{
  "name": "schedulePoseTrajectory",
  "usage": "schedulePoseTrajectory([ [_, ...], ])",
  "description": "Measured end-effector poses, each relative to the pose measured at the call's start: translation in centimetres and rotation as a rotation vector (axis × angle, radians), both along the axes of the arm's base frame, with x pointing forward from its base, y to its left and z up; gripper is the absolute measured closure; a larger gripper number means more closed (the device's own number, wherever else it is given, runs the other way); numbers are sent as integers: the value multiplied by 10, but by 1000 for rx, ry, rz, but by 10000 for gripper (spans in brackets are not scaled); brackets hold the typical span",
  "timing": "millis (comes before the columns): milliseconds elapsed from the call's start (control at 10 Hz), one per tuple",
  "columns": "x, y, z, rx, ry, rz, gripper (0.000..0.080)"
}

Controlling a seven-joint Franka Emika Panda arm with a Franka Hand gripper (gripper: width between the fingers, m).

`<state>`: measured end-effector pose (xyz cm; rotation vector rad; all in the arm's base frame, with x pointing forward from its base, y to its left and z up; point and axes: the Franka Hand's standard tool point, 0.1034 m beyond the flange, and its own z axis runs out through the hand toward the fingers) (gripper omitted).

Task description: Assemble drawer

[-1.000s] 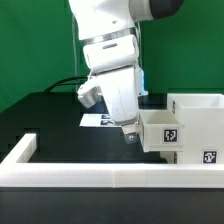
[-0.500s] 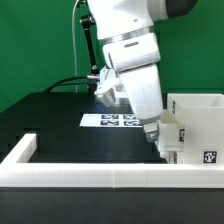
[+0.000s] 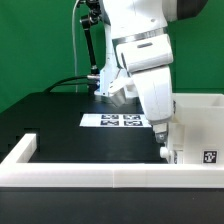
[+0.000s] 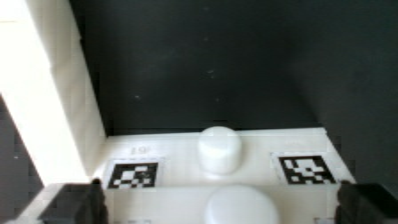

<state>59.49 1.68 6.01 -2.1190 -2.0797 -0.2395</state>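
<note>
Step in hand: the white Franka arm's two-finger gripper (image 3: 163,148) is low against the white matte plastic drawer housing (image 3: 200,125), apparently seating a small tray into it

Fingers: dark tips (image 4: 64,204) show in the wrist view; they are open, set wide apart

Drawer: at the exterior view's right, near the low white rail (image 3: 90,172); tray face (image 4: 217,158) carries a rounded knob (image 4: 219,147)

Next move: likely a straight, level push

Writing: a small 19 beside a tag on the drawer; otherwise only black-and-white square tags (image 4: 304,169), plus the flat marker board (image 3: 118,121)
</note>
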Motion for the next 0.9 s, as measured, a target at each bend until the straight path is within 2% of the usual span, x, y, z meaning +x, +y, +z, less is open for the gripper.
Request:
schedulePoseTrajectory([
  [400, -2, -3, -1, 1, 2, 28, 150],
  [600, -1, 6, 1, -3, -16, 123, 150],
  [700, 0, 5, 1, -22, -19, 142, 150],
  [900, 0, 9, 0, -32, -16, 66, 150],
])
